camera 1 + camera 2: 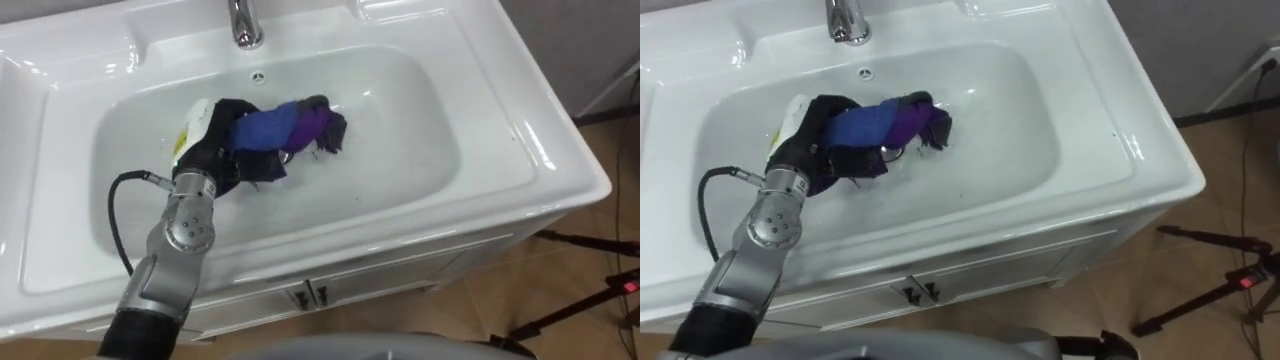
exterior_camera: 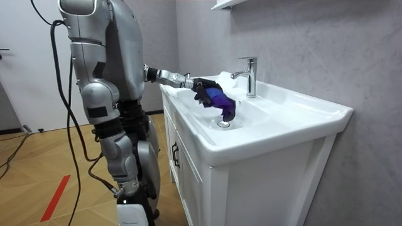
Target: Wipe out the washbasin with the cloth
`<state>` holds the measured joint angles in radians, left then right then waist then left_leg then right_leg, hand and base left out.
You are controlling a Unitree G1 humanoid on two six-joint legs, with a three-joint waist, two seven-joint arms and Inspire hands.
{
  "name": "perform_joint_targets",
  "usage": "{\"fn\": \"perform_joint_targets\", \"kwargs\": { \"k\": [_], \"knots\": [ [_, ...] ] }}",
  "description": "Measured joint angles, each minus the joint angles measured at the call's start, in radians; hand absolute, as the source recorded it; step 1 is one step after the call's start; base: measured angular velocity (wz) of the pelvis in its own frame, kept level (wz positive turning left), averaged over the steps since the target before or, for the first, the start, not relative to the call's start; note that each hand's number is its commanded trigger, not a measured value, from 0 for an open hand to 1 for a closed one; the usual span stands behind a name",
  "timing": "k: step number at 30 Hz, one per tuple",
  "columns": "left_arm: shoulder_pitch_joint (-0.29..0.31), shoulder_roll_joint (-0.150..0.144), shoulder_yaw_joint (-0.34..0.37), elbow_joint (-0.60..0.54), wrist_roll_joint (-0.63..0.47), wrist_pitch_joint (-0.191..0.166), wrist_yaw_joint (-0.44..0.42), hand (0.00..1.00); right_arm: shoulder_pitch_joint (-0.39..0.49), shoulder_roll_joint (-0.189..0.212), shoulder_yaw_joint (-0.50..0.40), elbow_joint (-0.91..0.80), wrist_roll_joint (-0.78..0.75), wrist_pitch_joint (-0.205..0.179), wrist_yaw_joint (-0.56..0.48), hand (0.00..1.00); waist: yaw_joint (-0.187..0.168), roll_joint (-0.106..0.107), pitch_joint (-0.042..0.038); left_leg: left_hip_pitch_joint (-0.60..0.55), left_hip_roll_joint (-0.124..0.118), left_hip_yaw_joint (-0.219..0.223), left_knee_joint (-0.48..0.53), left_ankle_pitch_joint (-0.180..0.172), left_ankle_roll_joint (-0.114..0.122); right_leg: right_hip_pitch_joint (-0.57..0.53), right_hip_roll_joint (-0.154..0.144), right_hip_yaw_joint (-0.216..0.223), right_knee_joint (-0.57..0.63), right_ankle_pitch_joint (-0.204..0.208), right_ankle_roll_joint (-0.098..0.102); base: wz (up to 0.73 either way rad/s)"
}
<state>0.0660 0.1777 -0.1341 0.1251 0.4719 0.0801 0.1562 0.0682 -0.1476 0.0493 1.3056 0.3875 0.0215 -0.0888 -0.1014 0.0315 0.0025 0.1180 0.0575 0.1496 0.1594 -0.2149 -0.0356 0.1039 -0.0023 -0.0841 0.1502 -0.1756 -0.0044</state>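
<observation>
Left hand apparently around cloth

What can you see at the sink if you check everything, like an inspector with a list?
Surface: white basin, bowl bare apart from the cloth.
Job's things: blue and purple cloth, bunched, in the bowl left of centre.
Clutter: nothing seen.
Hands: left hand in the bowl, fingers curled round the cloth.
Cables: besides the robot's own, a thin dark cord hanging from the wall on the right, by the stand.
Surroundings: faucet behind the bowl, cabinet doors below, wooden floor, dark stand with a red light on the right.
</observation>
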Motion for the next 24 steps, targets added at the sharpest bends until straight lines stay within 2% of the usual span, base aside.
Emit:
{"fn": "perform_joint_targets", "kwargs": {
  "k": [7,13,20,24],
  "knots": [
    [0.002,0.000,0.028,0.000,0.001,-0.002,0.126,1.00,0.001,-0.002,0.000,0.013,0.008,0.001,-0.003,0.00,0.022,0.002,0.0027,-0.003,0.000,0.001,0.002,0.000,0.000,-0.002,-0.001,-0.001,0.001,0.001,-0.001,0.01],
    [0.002,0.000,0.035,-0.010,0.001,-0.006,0.197,1.00,0.000,-0.006,0.000,0.015,0.009,0.001,0.005,0.00,0.025,0.004,0.0026,-0.004,-0.001,0.001,0.006,0.001,0.001,-0.002,-0.002,-0.001,-0.001,0.001,-0.001,0.00],
    [0.003,0.000,0.053,-0.013,0.005,-0.043,0.256,1.00,0.000,-0.005,-0.001,0.023,0.009,-0.010,0.001,0.00,0.026,0.008,-0.0002,0.000,-0.001,-0.007,0.005,0.001,0.001,0.001,-0.001,-0.001,-0.001,0.001,-0.002,0.00],
    [0.002,0.008,0.062,-0.013,0.055,-0.061,0.278,1.00,0.002,-0.005,-0.001,0.034,0.008,-0.012,0.005,0.00,0.027,0.008,-0.0002,0.001,-0.001,-0.018,0.005,0.001,0.001,0.007,-0.001,-0.008,-0.001,0.001,-0.002,0.07]
  ]
}}
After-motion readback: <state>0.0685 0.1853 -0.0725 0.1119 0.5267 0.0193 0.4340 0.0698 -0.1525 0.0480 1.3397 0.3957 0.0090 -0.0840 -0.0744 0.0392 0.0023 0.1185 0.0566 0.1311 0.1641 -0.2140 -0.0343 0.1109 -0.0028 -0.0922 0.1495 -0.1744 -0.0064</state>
